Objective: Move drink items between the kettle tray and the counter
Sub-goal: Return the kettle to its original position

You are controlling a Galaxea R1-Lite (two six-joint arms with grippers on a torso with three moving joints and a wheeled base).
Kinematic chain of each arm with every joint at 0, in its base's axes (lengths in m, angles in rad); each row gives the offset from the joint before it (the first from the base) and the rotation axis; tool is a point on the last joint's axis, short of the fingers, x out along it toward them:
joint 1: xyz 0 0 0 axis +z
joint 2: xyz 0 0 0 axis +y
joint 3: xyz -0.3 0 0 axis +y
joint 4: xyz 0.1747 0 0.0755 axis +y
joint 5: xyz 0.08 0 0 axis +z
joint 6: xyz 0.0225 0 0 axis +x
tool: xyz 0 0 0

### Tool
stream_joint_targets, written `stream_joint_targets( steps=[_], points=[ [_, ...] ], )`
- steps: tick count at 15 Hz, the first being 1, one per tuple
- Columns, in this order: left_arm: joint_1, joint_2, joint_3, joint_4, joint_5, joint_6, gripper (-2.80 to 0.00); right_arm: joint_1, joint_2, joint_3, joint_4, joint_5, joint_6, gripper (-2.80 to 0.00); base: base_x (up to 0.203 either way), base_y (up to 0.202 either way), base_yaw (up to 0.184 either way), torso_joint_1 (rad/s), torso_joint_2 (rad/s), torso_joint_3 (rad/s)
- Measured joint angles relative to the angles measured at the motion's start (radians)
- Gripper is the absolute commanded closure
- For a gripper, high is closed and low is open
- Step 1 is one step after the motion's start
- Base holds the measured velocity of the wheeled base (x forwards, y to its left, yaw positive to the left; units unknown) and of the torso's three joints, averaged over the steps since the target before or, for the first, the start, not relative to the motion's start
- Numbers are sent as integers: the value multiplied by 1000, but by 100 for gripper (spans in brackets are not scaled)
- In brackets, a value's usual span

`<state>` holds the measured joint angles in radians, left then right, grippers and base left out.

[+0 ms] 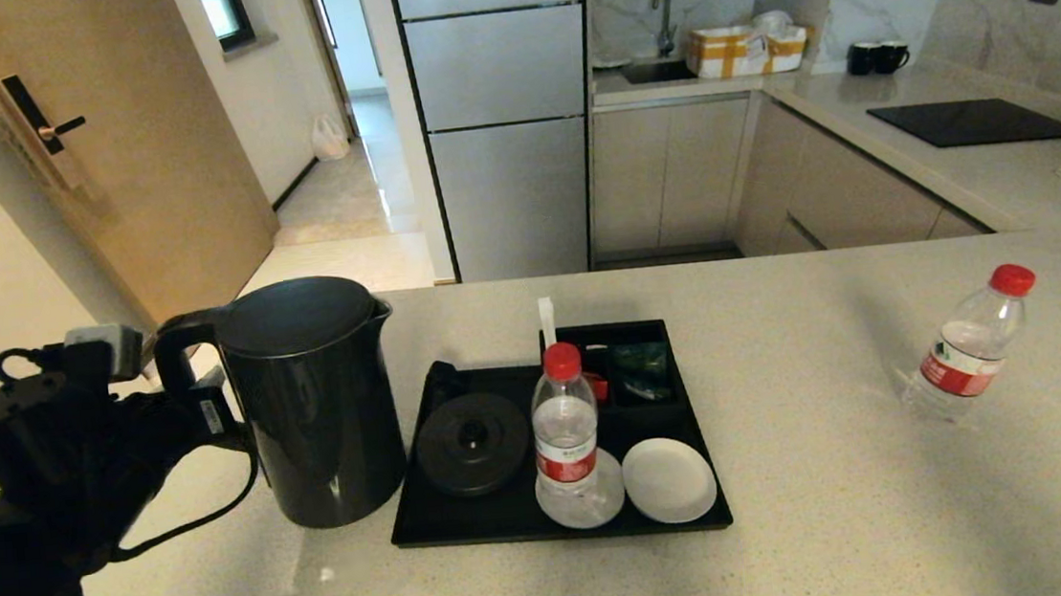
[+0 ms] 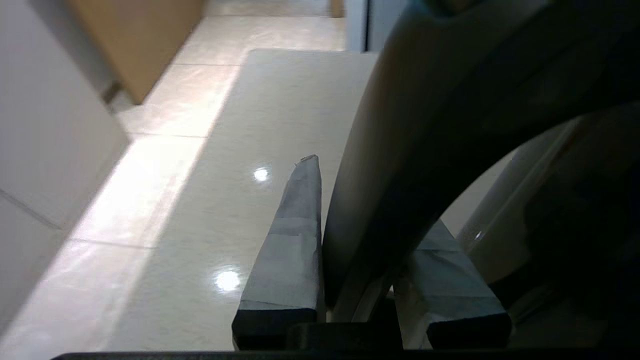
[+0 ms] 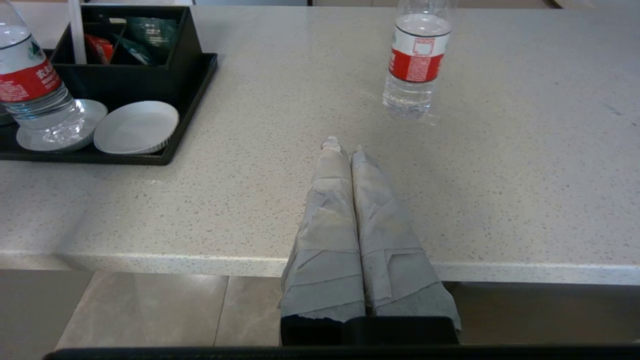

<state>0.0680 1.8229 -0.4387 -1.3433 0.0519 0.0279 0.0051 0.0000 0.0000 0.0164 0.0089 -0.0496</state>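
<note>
While glossy speckled counter [image 1: 800,524] bears it, smooth cylindrical kettle [image 1: 324,412] gleams.

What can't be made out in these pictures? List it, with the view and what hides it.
- Underside of the kettle: head view; its own body hides whether it rests on the counter.
- Left gripper, shut on the kettle's handle: head view, the arm's dark bulk covers the fingertips.
- Sachets in the kettle tray: print too small.
- Bottle on the counter: right wrist view, cap cut off by the frame edge.
</note>
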Motion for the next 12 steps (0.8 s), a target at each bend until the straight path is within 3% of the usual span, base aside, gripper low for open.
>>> stream_joint_targets(
  steps=[6,12],
  points=[
    [-50,-58,-2,9,33,-23,0,1,0,0,-1,0,0,0,0,0,0,0,0,0],
    [-149,-69,-40,49,89,-38,0,1,0,0,-1,0,0,0,0,0,0,0,0,0]
  ],
)
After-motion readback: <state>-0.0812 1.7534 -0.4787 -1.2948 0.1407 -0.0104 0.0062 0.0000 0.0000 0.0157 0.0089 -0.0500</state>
